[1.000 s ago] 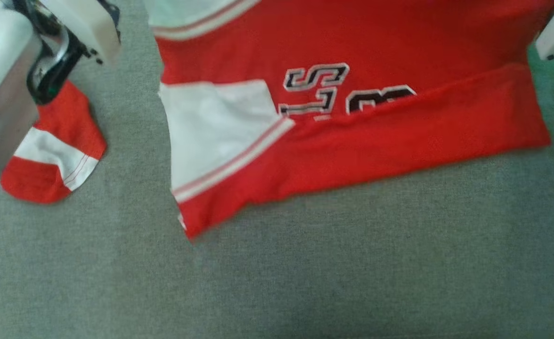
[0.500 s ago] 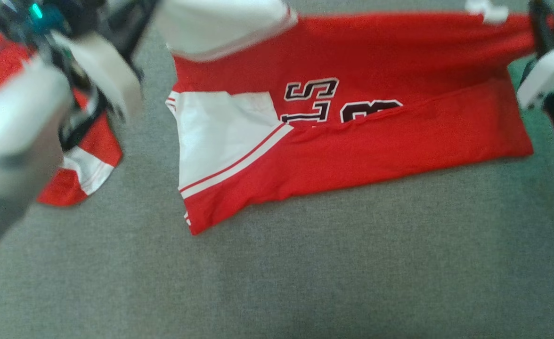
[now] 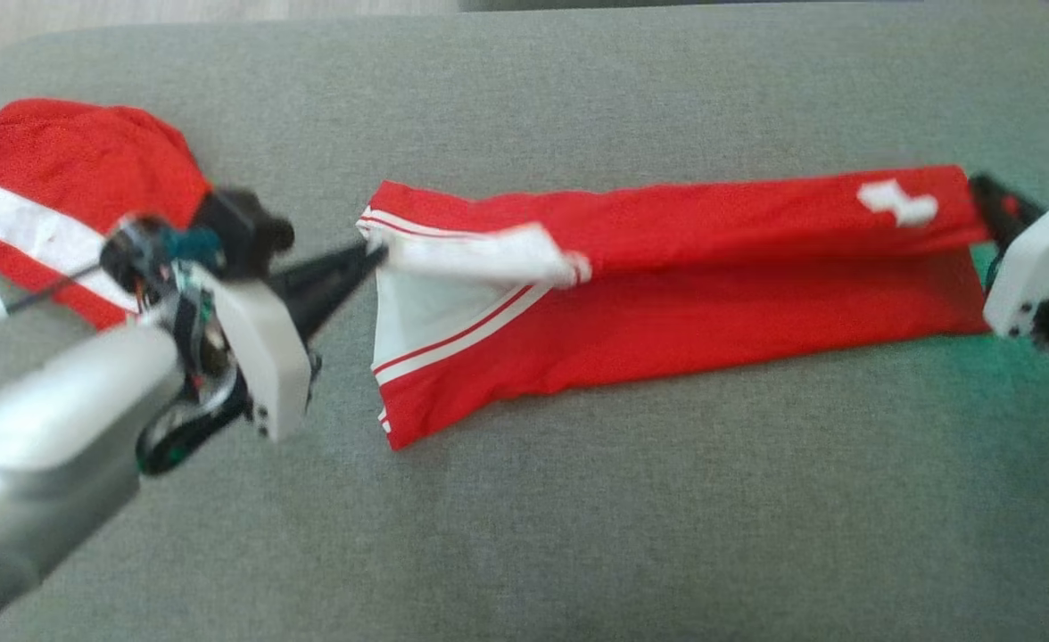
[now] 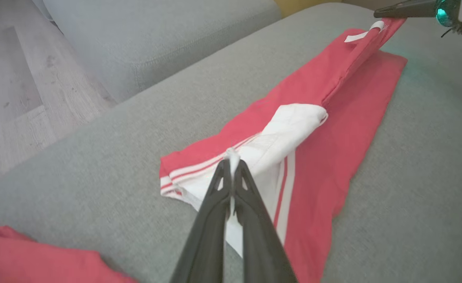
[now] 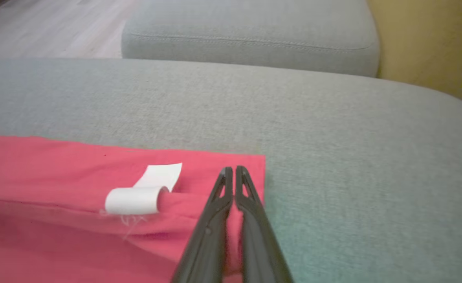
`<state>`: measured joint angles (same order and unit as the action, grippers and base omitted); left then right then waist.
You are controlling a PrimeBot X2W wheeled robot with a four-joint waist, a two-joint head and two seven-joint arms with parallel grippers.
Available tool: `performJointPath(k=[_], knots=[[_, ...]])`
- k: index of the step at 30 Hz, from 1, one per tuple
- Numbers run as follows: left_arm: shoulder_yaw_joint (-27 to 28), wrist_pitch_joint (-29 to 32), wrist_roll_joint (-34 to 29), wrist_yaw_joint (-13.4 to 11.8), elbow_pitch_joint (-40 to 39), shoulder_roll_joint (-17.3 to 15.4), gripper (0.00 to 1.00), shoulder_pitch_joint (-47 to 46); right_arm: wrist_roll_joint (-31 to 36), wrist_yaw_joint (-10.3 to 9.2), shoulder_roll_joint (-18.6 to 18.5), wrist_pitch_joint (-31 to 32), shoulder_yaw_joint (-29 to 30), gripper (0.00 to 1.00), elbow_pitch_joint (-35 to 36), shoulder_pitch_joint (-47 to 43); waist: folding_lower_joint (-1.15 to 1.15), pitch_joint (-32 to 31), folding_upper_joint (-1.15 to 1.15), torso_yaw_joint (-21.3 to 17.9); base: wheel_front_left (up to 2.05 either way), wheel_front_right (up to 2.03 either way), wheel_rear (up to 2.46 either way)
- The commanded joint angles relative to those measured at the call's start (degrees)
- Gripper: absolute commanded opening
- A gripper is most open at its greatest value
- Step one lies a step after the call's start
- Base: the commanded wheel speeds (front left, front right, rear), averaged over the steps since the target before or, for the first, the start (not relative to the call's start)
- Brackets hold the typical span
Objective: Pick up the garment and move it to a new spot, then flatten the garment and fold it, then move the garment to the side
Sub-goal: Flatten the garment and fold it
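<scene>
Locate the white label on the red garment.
In the head view, the white label sits on the garment near its right end, beside the right gripper.

Soft, even daylight on the grey cushion [image 3: 578, 535], no hard shadows or glare. In the head view the left gripper [image 3: 375, 255] and its forearm [image 3: 52, 419] are smeared with blur. Just beside the right gripper [image 3: 979, 185] the cushion turns green, probably from that gripper's teal lamp [image 4: 445, 10]. Both wrist views curve toward their edges; the fingers [image 4: 211, 236] nearest the lens are soft.
</scene>
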<state>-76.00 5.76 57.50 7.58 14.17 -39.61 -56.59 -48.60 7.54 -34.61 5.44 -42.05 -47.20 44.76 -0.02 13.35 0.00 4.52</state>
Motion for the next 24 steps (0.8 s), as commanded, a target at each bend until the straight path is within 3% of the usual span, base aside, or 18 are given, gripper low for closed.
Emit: performJointPath(k=[1, 13, 24], knots=[[2.7, 0.5, -0.4, -0.1, -1.4, -2.8, 0.0, -1.6, -0.8, -0.05, -2.1, 0.5, -0.8, 0.0, 1.9, -0.8, 0.02, -0.2, 0.0, 0.1, 0.0, 0.0, 0.0], [2.7, 4.1, -0.3, -0.1, -6.6, -4.4, 0.0, 4.4, -2.8, -0.05, -6.1, 4.9, -5.2, 0.0, 3.6, -1.6, 0.02, -0.8, 0.0, 0.0, 0.0, 0.0, 0.0], [2.6, 10.5, 4.6, -0.1, -9.1, -5.3, 0.0, 6.5, -5.3, -0.05, -6.6, 8.9, -7.5, 0.0, 3.0, -1.9, 0.02, -1.4, 0.0, -0.6, 0.0, 0.0, 0.0]])
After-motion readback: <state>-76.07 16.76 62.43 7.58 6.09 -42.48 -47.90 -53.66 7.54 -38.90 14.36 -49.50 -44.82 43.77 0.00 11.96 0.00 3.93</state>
